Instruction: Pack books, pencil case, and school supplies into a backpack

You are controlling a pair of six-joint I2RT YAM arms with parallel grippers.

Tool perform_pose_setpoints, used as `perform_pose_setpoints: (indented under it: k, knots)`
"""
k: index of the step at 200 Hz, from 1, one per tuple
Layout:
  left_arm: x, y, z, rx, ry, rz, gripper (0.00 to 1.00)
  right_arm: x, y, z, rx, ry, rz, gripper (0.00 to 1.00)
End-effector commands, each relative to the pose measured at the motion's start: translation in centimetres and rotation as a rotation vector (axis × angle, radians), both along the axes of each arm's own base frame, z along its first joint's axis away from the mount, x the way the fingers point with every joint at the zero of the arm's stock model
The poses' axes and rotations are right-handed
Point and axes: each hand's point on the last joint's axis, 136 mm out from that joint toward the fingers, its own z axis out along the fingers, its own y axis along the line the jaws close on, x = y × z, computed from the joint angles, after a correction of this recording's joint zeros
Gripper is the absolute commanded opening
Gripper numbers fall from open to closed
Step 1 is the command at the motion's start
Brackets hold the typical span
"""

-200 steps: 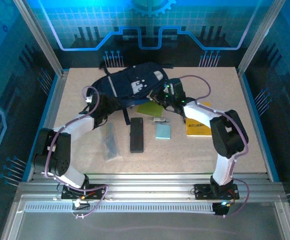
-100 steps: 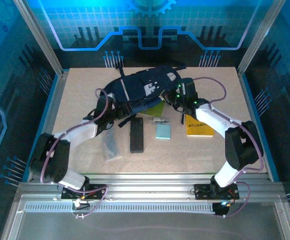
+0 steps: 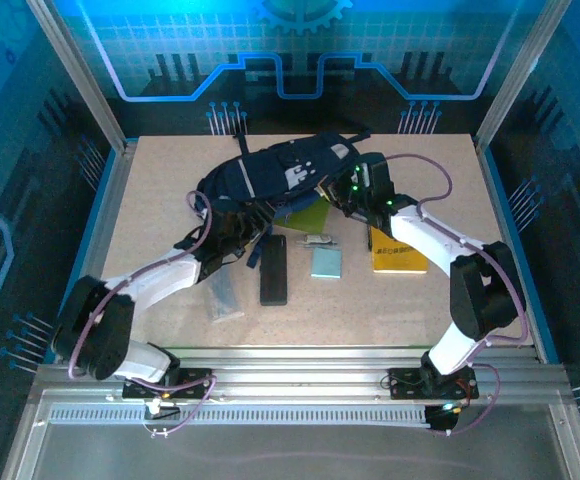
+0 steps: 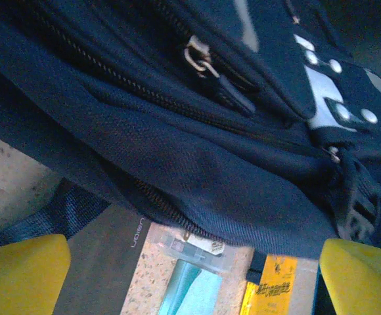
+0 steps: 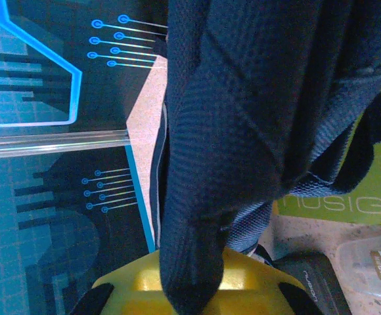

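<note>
The navy backpack (image 3: 280, 172) hangs tilted above the table's back middle. My right gripper (image 3: 341, 190) is shut on a fold of its fabric (image 5: 203, 197) at the right end. My left gripper (image 3: 232, 224) is open just under the bag's lower left side, its yellow fingertips (image 4: 21, 270) wide apart below the zipper (image 4: 200, 58). The lime-green book (image 3: 306, 216) lies partly under the bag. In front lie the black pencil case (image 3: 273, 268), the small clear plastic case, the light-blue pad (image 3: 325, 262), the yellow-orange book (image 3: 398, 252) and the grey strip (image 3: 223, 294).
A dark strap (image 3: 257, 243) dangles from the bag down to the pencil case's top end. Metal frame posts and blue side walls (image 3: 105, 200) close in the table. Bare tabletop (image 3: 370, 310) stretches in front of the laid-out items.
The right gripper has dragged the backpack to the right and lifted it. The left gripper has moved right, in under the bag's lower left side.
</note>
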Motion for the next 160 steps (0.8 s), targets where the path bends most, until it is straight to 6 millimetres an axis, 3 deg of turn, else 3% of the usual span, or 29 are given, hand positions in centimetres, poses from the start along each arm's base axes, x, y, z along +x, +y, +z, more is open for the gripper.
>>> perform_pose_setpoints:
  k: [1, 35, 57, 91, 109, 149, 160]
  knots:
    - [2.5, -0.7, 0.8, -0.159, -0.012, 0.144, 0.99, -0.1, 2.2, 3.0, 0.124, -0.088, 0.062, 0.03]
    - [4.7, 0.1, 0.3, -0.168, -0.035, 0.257, 0.93, -0.9, 2.3, 1.6, 0.143, -0.055, 0.091, 0.03]
    - [6.2, 0.4, 1.0, -0.173, -0.112, 0.291, 0.67, -1.5, 2.0, 0.5, 0.154, -0.027, 0.102, 0.02]
    - [7.5, -0.4, 2.9, -0.144, -0.168, 0.246, 0.17, -2.0, 1.3, -1.4, 0.146, 0.014, 0.114, 0.03]
    - [7.7, -1.1, 3.8, -0.149, -0.178, 0.222, 0.00, -1.9, 1.5, -1.5, 0.153, -0.006, 0.131, 0.09]
    - [8.1, -2.9, 4.4, -0.157, -0.187, 0.183, 0.00, -2.4, 3.9, -3.9, 0.140, 0.042, 0.166, 0.50]
    - [8.3, -3.3, 4.2, -0.163, -0.179, 0.178, 0.00, -2.3, 4.8, -4.5, 0.158, 0.052, 0.184, 0.53]
